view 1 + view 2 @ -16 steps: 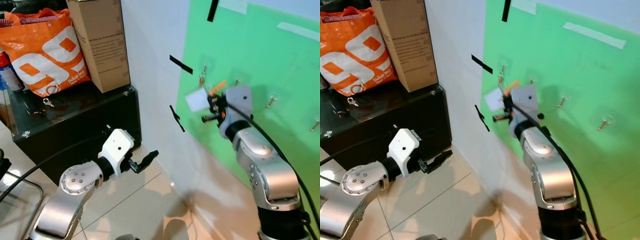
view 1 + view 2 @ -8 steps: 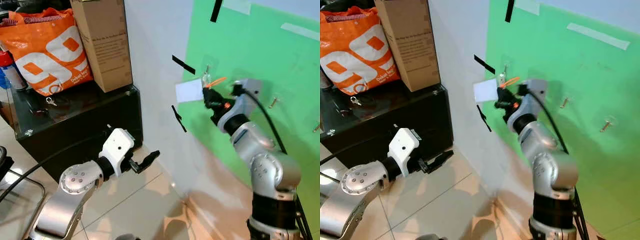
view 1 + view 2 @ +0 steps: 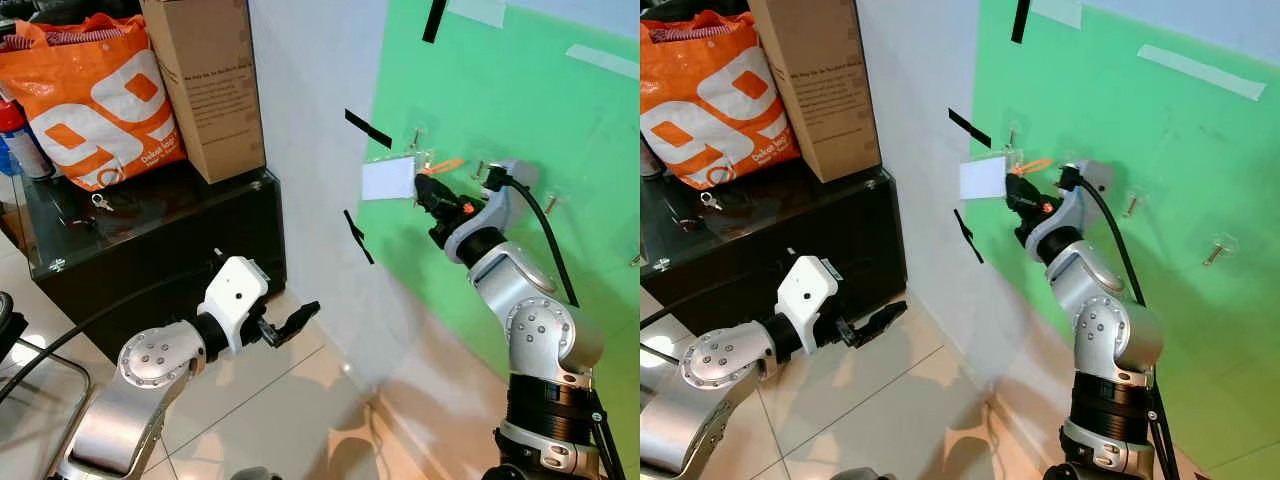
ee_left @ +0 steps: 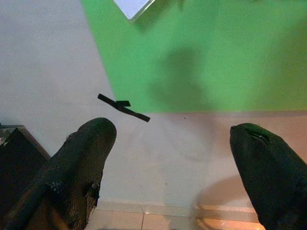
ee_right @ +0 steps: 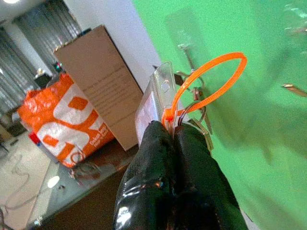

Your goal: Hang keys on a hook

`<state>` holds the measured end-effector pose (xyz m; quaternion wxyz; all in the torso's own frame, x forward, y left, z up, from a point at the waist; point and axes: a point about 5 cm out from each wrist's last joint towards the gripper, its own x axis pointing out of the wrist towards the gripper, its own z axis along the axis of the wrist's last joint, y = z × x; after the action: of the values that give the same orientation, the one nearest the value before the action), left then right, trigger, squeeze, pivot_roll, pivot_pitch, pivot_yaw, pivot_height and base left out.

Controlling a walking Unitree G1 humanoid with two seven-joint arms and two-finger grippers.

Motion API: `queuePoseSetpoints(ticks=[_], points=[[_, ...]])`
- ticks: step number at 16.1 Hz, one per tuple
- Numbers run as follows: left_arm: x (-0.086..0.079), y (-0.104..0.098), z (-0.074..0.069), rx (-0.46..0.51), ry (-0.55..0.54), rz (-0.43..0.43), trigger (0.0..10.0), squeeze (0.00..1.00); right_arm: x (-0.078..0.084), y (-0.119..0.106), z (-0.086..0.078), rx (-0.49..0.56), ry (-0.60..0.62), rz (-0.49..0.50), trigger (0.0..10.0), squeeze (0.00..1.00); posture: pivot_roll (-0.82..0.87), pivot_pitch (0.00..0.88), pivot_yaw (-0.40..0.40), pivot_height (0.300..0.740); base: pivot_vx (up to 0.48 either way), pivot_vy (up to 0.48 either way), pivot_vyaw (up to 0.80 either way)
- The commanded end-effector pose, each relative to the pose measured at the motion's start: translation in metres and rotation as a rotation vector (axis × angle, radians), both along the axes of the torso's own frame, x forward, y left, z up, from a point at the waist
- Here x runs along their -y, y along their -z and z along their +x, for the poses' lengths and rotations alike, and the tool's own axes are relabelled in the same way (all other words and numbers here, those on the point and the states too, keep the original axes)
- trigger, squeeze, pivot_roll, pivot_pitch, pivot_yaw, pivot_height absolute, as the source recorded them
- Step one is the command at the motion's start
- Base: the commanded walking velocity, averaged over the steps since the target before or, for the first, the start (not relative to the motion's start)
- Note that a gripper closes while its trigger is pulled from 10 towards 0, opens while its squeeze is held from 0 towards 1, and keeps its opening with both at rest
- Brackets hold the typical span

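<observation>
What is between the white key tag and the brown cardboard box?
In the left eye view, bare pale wall with one black tape strip separates the white key tag from the brown cardboard box.

My right gripper's black fingers (image 5: 175, 158) cover the lower part of the metal key ring with its orange loop (image 5: 204, 88), so the keys themselves cannot be made out. The small metal hook on the green wall (image 5: 184, 52) is blurred. The orange shopping bag (image 3: 85, 90) is cut off by the picture's edge.

Right fingers (image 5: 175, 143) pinched, left (image 4: 172, 158) spread
</observation>
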<state>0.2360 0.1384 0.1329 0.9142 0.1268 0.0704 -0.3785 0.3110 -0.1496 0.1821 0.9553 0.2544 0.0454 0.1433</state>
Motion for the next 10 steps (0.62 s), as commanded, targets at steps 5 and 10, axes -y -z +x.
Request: queuePoseSetpoints(ticks=[5,10], points=[[0.0,-0.006,0.0,0.015,0.019,0.004,10.0,0.0,0.019,0.006,-0.01,-0.009,0.071,0.092,10.0,0.0,0.01,0.0,0.012,0.74,0.0,0.0,0.0],[0.0,-0.005,0.001,0.01,0.03,0.006,10.0,0.0,0.028,0.014,-0.015,-0.05,0.099,0.183,10.0,0.0,0.01,0.0,0.019,0.74,0.0,0.0,0.0]])
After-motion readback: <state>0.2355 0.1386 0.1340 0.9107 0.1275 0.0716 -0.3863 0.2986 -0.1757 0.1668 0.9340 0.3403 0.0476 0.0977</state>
